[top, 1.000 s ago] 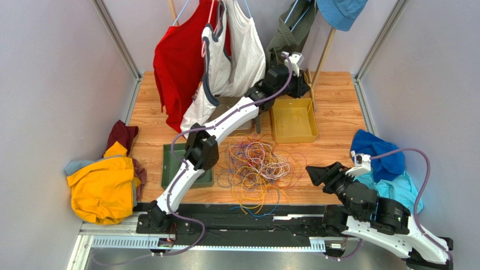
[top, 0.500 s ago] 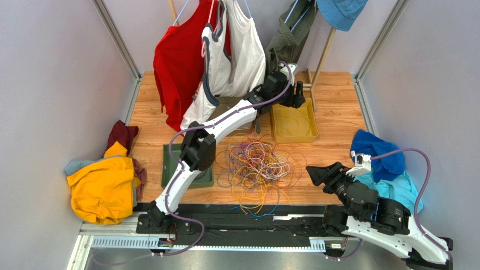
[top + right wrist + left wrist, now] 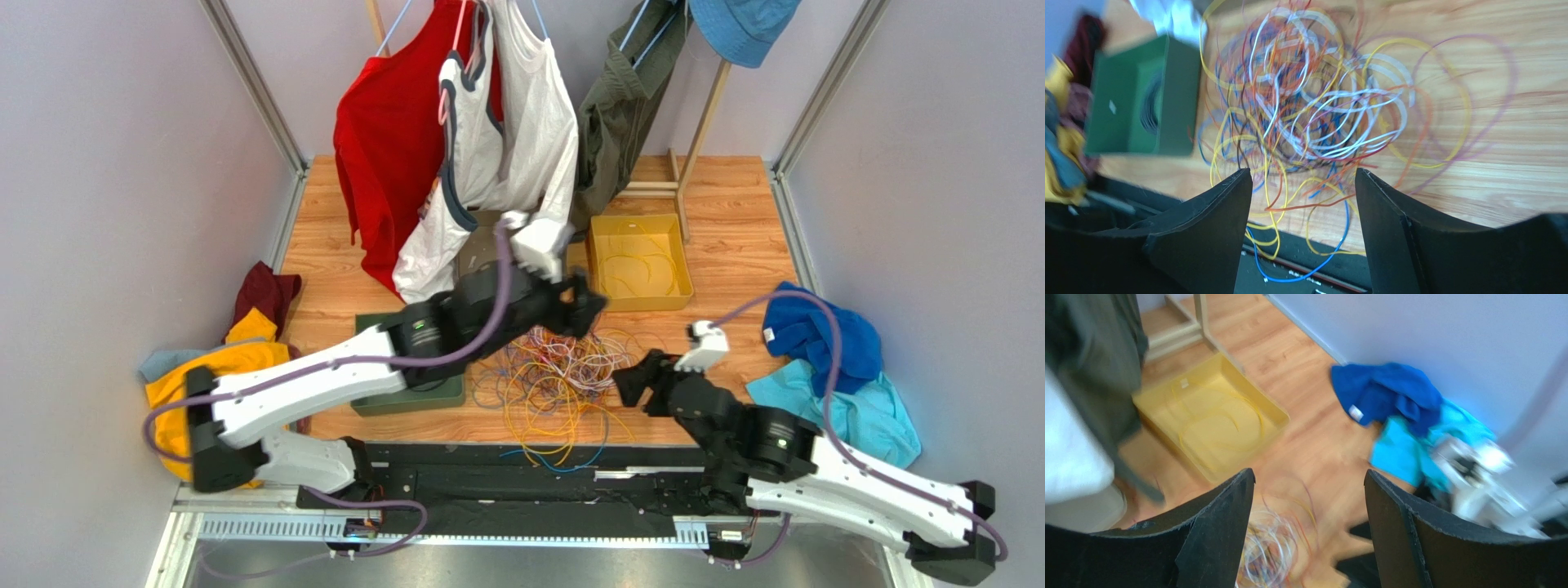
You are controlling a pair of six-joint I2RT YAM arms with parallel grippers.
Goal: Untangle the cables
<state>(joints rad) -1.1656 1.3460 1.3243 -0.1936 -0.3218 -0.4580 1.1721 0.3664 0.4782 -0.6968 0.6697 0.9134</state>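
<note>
Lying mid-table (image 3: 736, 245) toward near edge: cables (image 3: 558, 374), loose many-coloured snarl beside green tray (image 3: 1177, 92). Probably weighing little, bending softly, springing back, dragging neighbours when pulled. Judging best hold as an outlying yellow or purple loop at heap rim, not dense core. Hovering over far side of heap: left claw (image 3: 1309, 478), spread wide, empty. Facing near side: right claw (image 3: 1300, 177), spread, gripping nothing. Finding no readable writing; small white tag (image 3: 1112, 107) in green tray blurring out.

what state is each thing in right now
cables, tangled in one loose heap
yellow tray, holds a yellow cable
green tray, holds a dark coil
left gripper, open, empty
right gripper, open, empty, at the heap's edge
red shirt, hanging
</note>
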